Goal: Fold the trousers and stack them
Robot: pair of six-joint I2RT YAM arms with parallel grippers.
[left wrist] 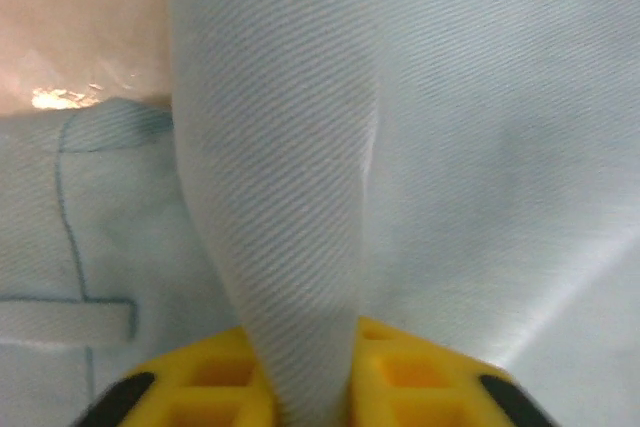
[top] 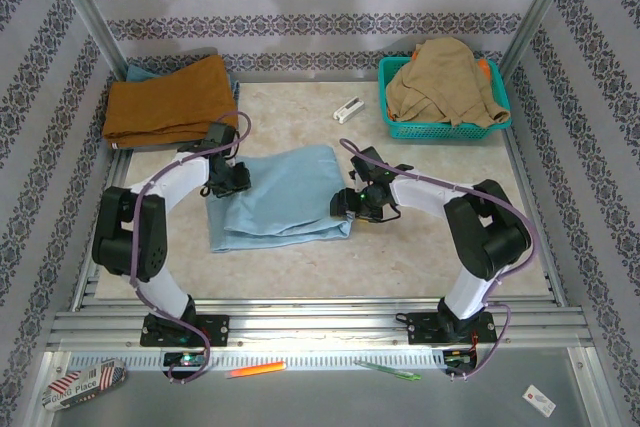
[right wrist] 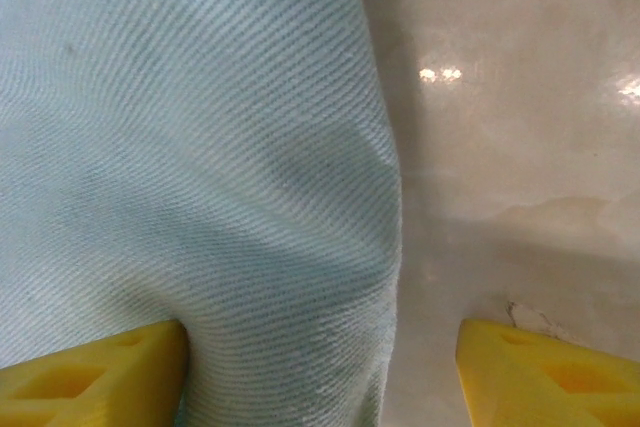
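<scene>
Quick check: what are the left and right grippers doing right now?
Left gripper: closed, pinching a fold of the trousers.
Right gripper: open, with the trousers' edge lying between its fingers.

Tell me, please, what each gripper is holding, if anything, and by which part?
The left gripper pinches a raised fold of the light sky-blue cloth trousers near their left edge. The right gripper stands open at their right edge, holding nothing.

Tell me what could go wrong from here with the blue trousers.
The left gripper pinches only a narrow ridge of the trousers, so the thin cloth may slip out when lifted. The right gripper stands open at the cloth's edge, with cloth against just one finger. Closing there could miss it and leave the fold lopsided.
</scene>
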